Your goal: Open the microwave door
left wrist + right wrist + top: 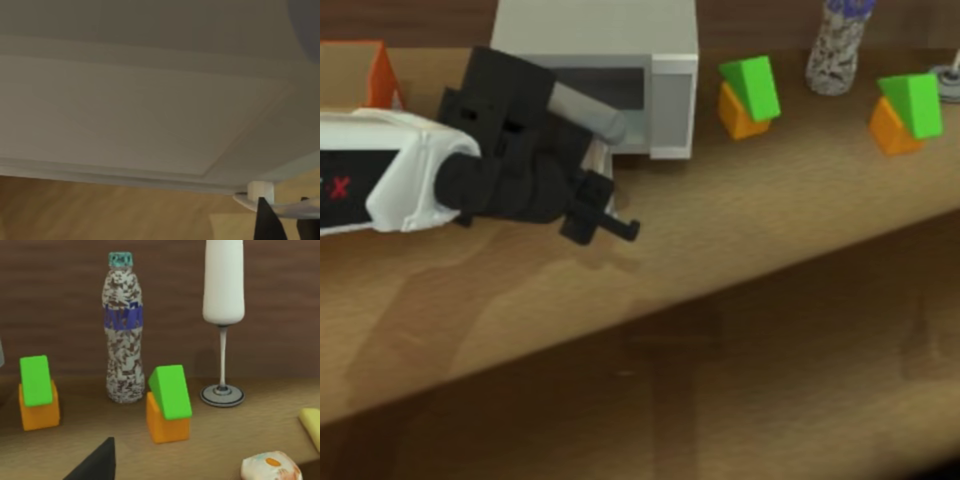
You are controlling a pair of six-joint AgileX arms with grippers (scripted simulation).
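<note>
From above, the microwave point(620, 70) stands at the back of the desk point(740, 260), left of centre. The left gripper point(605, 215) sits just in front of it, by the microwave door point(605, 150), which seems swung partly out. I judge the opening step is under way; whether the gripper holds the door edge I cannot tell.

The left wrist view is filled by a pale panel, probably the door; the fingertips point(267, 220) stand narrowly apart.

The right wrist view shows a bottle point(122, 330) and a glass point(223, 315); that arm is parked.

Next, the pull should follow the hinge arc.
</note>
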